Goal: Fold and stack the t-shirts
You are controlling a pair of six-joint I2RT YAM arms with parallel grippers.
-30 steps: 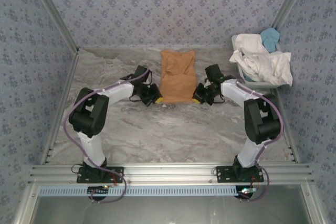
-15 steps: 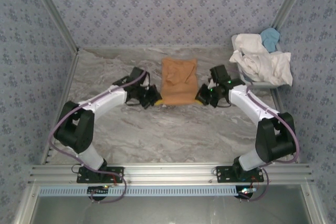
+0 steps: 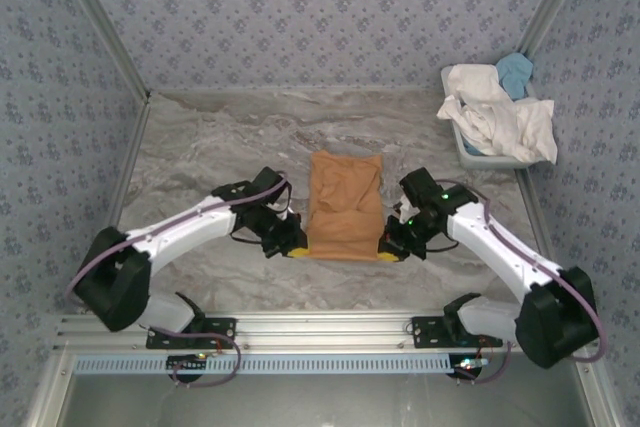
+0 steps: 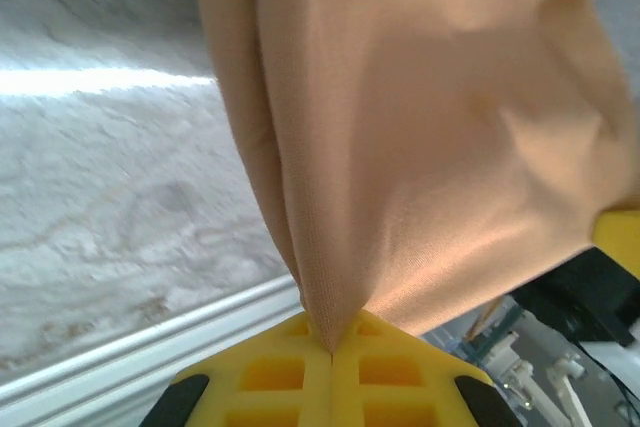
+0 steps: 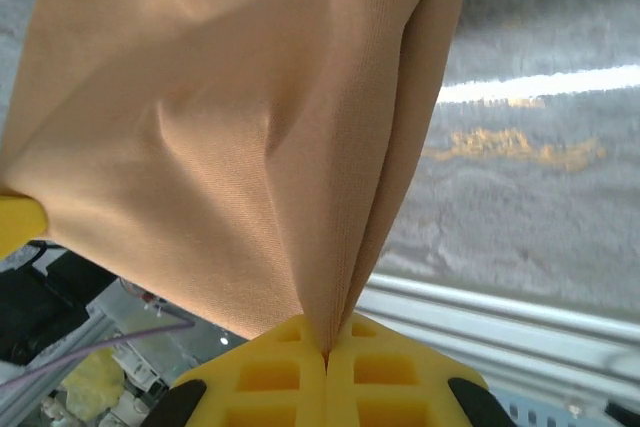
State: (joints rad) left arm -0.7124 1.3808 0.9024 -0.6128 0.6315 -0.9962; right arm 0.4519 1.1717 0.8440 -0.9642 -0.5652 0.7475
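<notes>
A tan-orange t-shirt (image 3: pixel 345 205) hangs folded between the two arms over the middle of the table. My left gripper (image 3: pixel 296 250) is shut on its near left corner, and the yellow jaws pinch the cloth (image 4: pixel 400 147) in the left wrist view. My right gripper (image 3: pixel 388 253) is shut on the near right corner, with the same cloth (image 5: pixel 230 127) rising from its yellow jaws. More t-shirts, white ones (image 3: pixel 495 112) and a light blue one (image 3: pixel 516 71), lie heaped at the back right.
A white plastic tub (image 3: pixel 470 155) holds the heap of shirts at the back right corner. Patterned walls close the table on three sides. An aluminium rail (image 3: pixel 320 327) runs along the near edge by the arm bases.
Both arms have pulled the tan-orange t-shirt towards the near edge, from the back middle of the table to its centre. Both grips have stayed shut on it.
</notes>
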